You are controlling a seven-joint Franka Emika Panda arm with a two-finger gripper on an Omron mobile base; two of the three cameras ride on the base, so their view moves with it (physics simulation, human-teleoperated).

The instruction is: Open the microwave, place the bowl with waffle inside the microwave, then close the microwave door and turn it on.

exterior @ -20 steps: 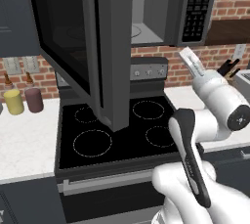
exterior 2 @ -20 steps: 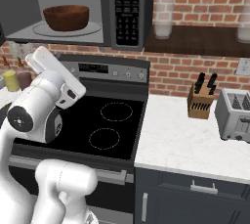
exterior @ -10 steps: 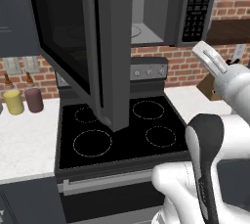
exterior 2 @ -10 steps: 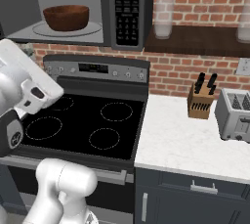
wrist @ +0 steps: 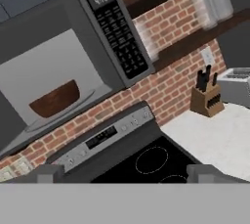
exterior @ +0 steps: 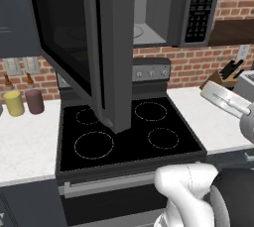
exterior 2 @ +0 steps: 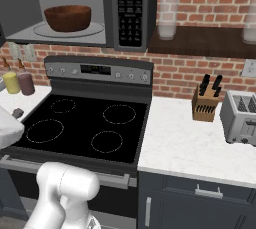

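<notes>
Red brick wall runs behind the black stove [exterior 2: 90,123] and the white table [exterior 2: 195,145]. At the bottom of the hand view, the tool [wrist: 124,173] has its two tips spread wide apart, holding nothing, I think. Upper left, the microwave [exterior 2: 75,8] has the bowl [exterior 2: 68,18] inside. The microwave door [exterior: 94,47] hangs open over the stove. A knife block [exterior 2: 205,104] and toaster [exterior 2: 241,118] stand at right.

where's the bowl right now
The bowl sits inside the open microwave, on its round plate, left of the keypad strip and above the stove in the right base view.
</notes>
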